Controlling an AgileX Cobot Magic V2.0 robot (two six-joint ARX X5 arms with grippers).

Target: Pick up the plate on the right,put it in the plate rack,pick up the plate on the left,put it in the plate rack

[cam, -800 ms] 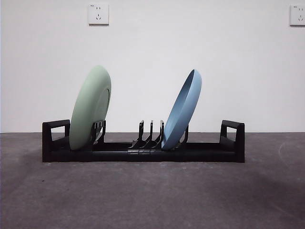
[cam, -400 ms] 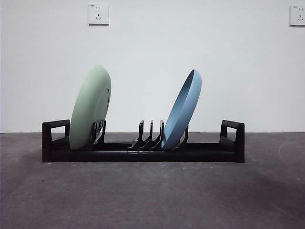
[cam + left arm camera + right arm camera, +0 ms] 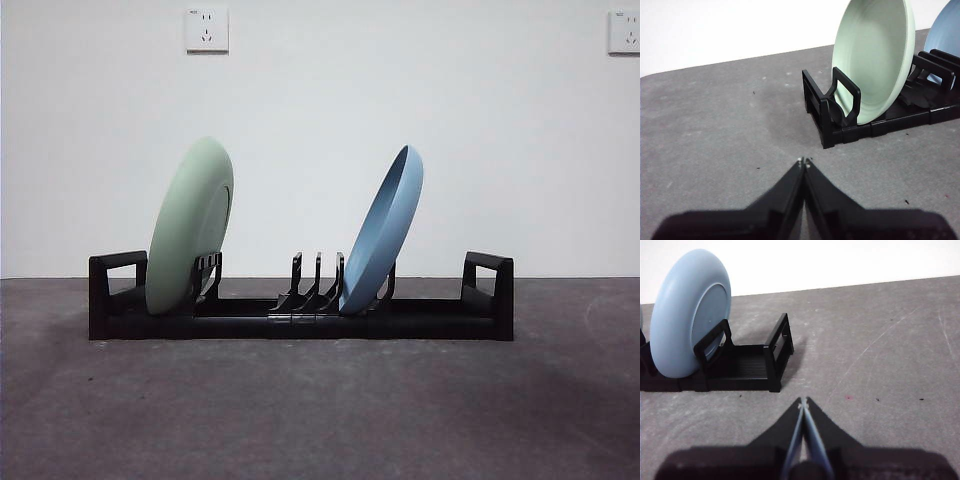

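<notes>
Your plate rack (image 3: 300, 318) sits on the grey table (image 3: 320, 410). A green plate (image 3: 190, 225) leans at its left end, a blue plate (image 3: 383, 230) right of centre. Your left pincer (image 3: 804, 161) and right pincer (image 3: 803, 400) hover closed, empty, each off one rack end.

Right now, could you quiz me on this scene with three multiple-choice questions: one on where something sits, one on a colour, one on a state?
1. Where is the green plate?
A. flat on the table
B. in the plate rack, at the end beside the left gripper
C. in a gripper

2. What colour is the other plate?
A. red
B. blue
C. white

3. How is the right gripper?
A. shut, holding nothing
B. shut on a plate
C. wide open

Answers: B, it stands by the end handle in the left wrist view; B, pale blue in every view; A, its jaws meet over bare table.
</notes>
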